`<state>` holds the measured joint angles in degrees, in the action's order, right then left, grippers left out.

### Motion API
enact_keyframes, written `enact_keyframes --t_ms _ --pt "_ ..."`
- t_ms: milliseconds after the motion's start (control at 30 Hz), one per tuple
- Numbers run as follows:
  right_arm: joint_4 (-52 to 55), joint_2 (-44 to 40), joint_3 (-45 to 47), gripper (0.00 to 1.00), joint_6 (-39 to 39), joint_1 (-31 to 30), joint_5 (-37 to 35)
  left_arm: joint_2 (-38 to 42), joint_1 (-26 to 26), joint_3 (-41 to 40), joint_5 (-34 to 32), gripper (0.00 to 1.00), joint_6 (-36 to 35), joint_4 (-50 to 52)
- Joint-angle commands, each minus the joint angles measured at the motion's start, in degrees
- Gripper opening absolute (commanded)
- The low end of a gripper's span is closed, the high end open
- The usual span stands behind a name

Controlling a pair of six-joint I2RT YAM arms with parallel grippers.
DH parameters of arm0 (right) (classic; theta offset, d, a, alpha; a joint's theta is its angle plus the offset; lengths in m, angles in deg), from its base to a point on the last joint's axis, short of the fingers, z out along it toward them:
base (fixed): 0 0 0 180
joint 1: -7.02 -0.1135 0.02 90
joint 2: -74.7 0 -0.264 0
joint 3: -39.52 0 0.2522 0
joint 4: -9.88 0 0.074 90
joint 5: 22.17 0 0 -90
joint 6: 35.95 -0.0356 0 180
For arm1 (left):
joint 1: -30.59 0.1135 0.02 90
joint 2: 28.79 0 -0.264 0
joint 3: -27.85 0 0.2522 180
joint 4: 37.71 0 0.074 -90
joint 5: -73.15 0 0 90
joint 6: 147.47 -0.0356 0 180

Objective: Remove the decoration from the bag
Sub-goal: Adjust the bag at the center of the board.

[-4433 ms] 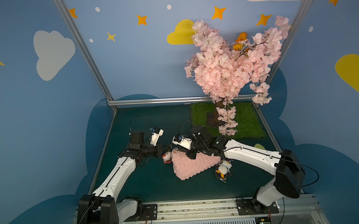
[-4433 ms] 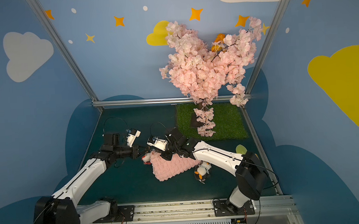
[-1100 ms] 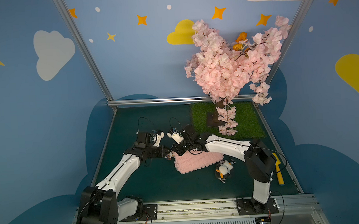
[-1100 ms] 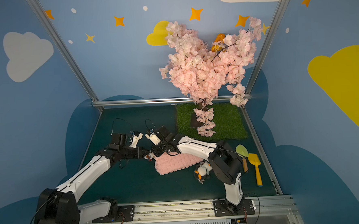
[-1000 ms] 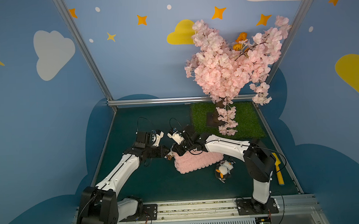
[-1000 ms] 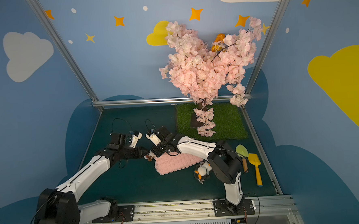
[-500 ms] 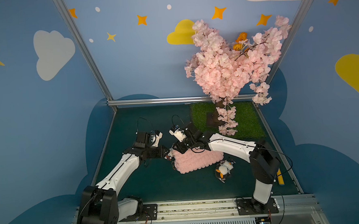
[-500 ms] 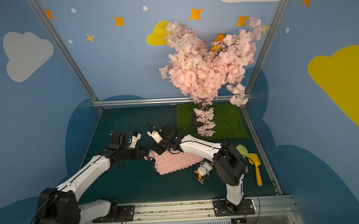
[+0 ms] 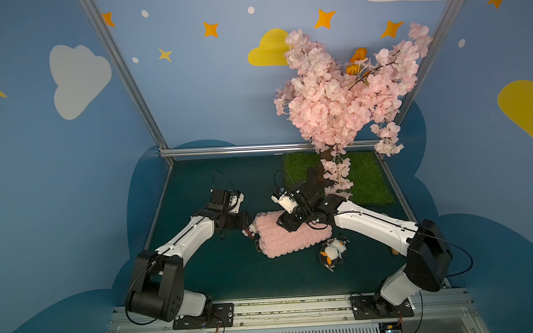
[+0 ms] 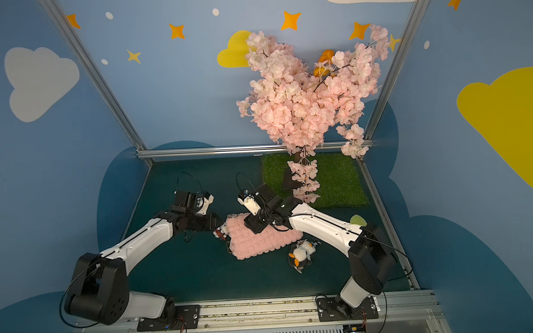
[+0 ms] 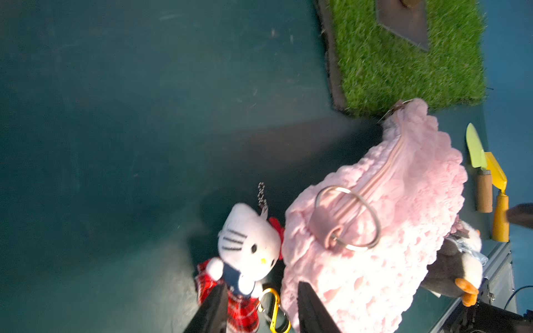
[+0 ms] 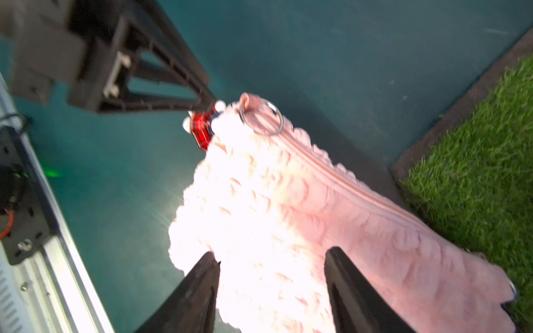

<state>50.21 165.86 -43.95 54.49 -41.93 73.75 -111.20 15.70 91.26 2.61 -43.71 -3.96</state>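
Pink bag [image 9: 294,236] lies mid-mat [image 9: 217,270], face up much as a second ago. Right gripper [image 12: 272,253] hangs over bag, fingers spread wide, holding nothing. Its elbow has swung outward since then and covers most of trowels [image 11: 476,150] in both top views.

Left gripper [image 11: 261,288] at bag's left end, fingers part open. Cat charm [image 11: 248,248] skirt and carabiner [image 11: 274,308] lie between them, one finger touching skirt, no clamp seen. Charm's chain loose on mat, apart from bag's ring [image 11: 346,219].

Penguin [image 9: 331,254] half hidden behind bag in left wrist view. Right wrist view blurred.
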Motion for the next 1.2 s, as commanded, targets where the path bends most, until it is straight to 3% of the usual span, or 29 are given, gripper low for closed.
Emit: enact_keyframes --t_ms 0,133,367,500,900,1033,1167 --pt "3.2 -3.1 1.2 0.62 2.7 0.0 -3.3 -2.8 -2.9 3.3 2.3 0.43 -1.3 0.0" --pt "4.2 -4.3 1.2 0.63 3.2 0.7 -4.7 -6.6 -4.0 4.7 2.8 0.41 -1.6 2.1" --pt "4.2 -4.8 2.3 0.65 2.6 1.7 -5.6 -8.1 -5.5 6.1 5.8 0.38 1.4 -4.0" --pt "4.0 -5.0 2.7 0.65 1.7 2.2 -5.8 -11.3 -6.7 8.3 7.9 0.22 2.1 -5.7" --pt "3.2 -5.5 3.2 0.64 0.3 3.4 -4.8 -20.1 -5.9 17.2 5.8 0.07 -0.1 -4.2" --pt "3.1 -5.7 3.3 0.65 0.5 3.4 -5.3 -21.6 -5.4 18.3 4.9 0.10 -1.8 -1.6" --pt "3.0 -6.0 2.9 0.66 0.6 3.6 -6.5 -20.3 -4.4 17.2 4.4 0.27 -2.4 -1.0"
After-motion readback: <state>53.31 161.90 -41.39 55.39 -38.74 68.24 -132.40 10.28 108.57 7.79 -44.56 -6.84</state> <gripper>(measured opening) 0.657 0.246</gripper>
